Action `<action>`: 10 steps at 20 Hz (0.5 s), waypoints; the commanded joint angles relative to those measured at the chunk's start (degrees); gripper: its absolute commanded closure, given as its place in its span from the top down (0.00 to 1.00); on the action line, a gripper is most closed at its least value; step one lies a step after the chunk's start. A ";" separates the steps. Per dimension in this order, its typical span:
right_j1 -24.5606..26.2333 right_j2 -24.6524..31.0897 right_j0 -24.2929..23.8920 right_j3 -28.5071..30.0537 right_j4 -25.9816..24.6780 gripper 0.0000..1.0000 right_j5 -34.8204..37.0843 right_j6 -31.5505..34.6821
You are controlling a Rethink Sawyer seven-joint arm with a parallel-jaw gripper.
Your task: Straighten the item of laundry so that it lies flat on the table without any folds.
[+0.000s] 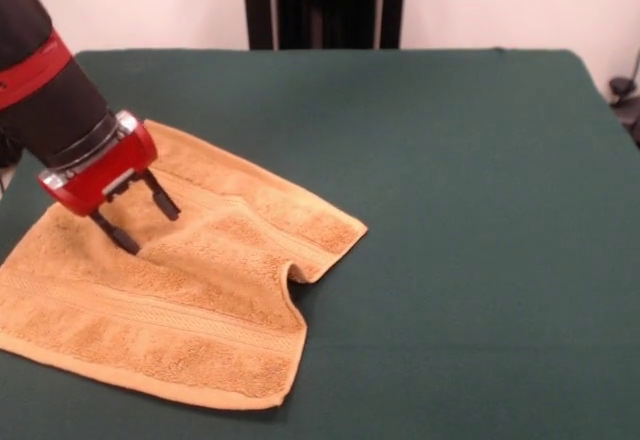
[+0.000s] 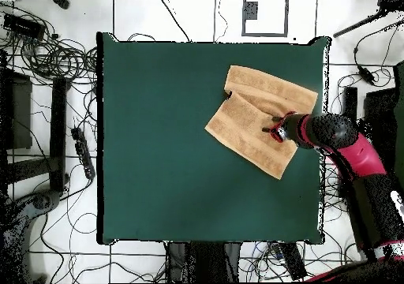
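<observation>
The item of laundry (image 1: 190, 310) is an orange-tan terry towel on the left part of the dark green table (image 1: 470, 220). Its right-hand part is doubled over in a crease that ends in a small pucker near the towel's middle right edge. My gripper (image 1: 151, 228) is open over the towel's upper left area. Its two black fingers are spread, their tips are at or just above the cloth, and nothing is between them. In the overhead view the towel (image 2: 256, 111) lies near the table's upper right corner, with the gripper (image 2: 272, 128) over its right side.
The towel's near corner lies close to the table's front-left edge in the front view. Bare green cloth (image 2: 158, 139) covers the other side of the table. Cables and a power strip (image 2: 81, 151) lie on the floor around it.
</observation>
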 commanded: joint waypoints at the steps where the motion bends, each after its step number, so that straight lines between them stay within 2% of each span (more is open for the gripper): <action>1: -0.80 -4.19 0.21 -0.29 3.40 1.00 -4.66 18.69; 4: -1.42 0.10 -3.10 3.14 9.16 1.00 -7.77 20.29; 7: -1.71 3.97 -6.91 5.37 13.22 1.00 -7.84 17.44; 10: -5.72 4.40 -8.97 11.33 16.73 1.00 -6.96 18.74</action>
